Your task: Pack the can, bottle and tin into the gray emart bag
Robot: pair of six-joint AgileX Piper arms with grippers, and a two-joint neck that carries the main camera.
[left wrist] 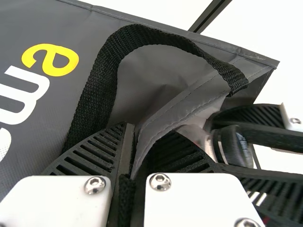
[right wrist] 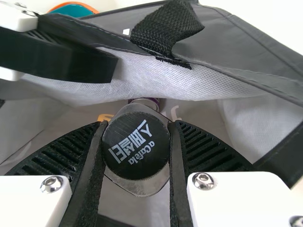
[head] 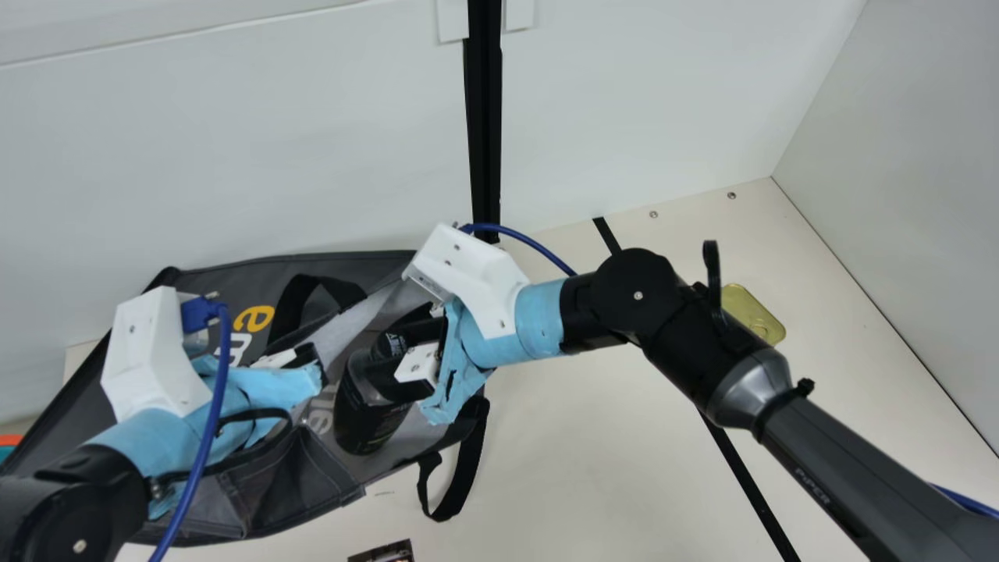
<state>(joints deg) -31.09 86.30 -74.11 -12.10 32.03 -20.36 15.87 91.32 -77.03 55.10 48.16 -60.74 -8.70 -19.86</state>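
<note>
From where I'm standing, the right end effector (head: 381,361) has its two ribbed fingers drawn in on either side of the black cap (right wrist: 136,145), so it is holding the bottle (head: 367,425) by the top. The bottle's dark body sits within the open mouth of the gray emart bag (head: 343,468), with the pale lining (right wrist: 199,80) around it.

Over at the other arm, the left end effector (head: 306,357) is nearly closed, pinching the bag's edge; in its wrist view one finger is against the outer face, the other inside the mouth. A black webbing handle (left wrist: 128,42) arches up just beside those fingers, and another strap (head: 460,484) loops out onto the counter (head: 585,484) near the bottle's side of the bag.

Down in the bag, beyond the bottle in the right wrist view, there's a metal rim with a purple edge (right wrist: 150,100). It may be the can, though too little of it shows for me to be certain.

The tin (head: 753,314), gold and flat, lies on the counter well apart from the bag, just beyond the right arm. Farther out, part of a dark printed item (head: 382,553) pokes in at the main view's bottom edge.
</note>
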